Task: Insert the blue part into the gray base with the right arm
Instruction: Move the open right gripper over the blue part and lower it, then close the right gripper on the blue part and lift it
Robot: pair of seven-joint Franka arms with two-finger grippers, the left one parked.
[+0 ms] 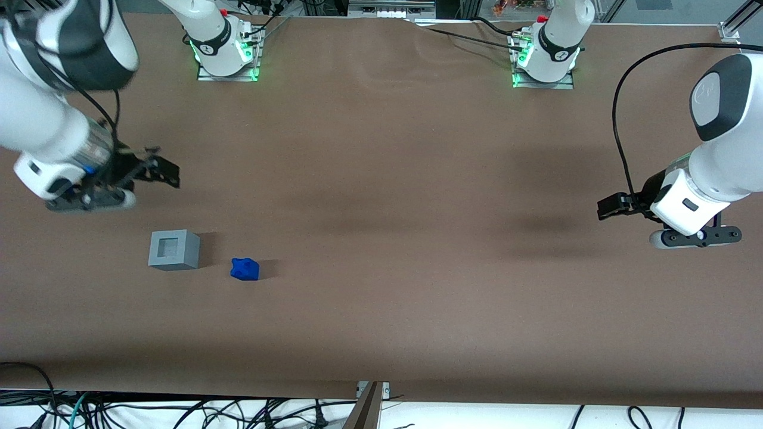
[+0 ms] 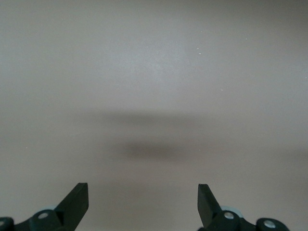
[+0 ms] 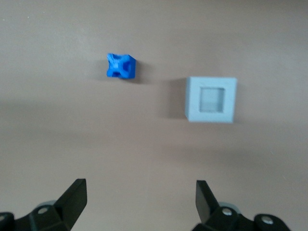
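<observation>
The blue part (image 1: 244, 269) lies on the brown table beside the gray base (image 1: 173, 249), a little nearer to the front camera. The gray base stands upright with its square recess facing up and nothing in it. My right arm's gripper (image 1: 160, 169) hovers above the table, farther from the front camera than the base, open and empty. In the right wrist view the blue part (image 3: 121, 66) and the gray base (image 3: 211, 99) lie apart on the table, both clear of my open gripper (image 3: 139, 199).
The brown table (image 1: 381, 238) spreads wide around both pieces. The arm bases (image 1: 225, 47) stand at the table's edge farthest from the front camera. Cables hang below the nearest edge.
</observation>
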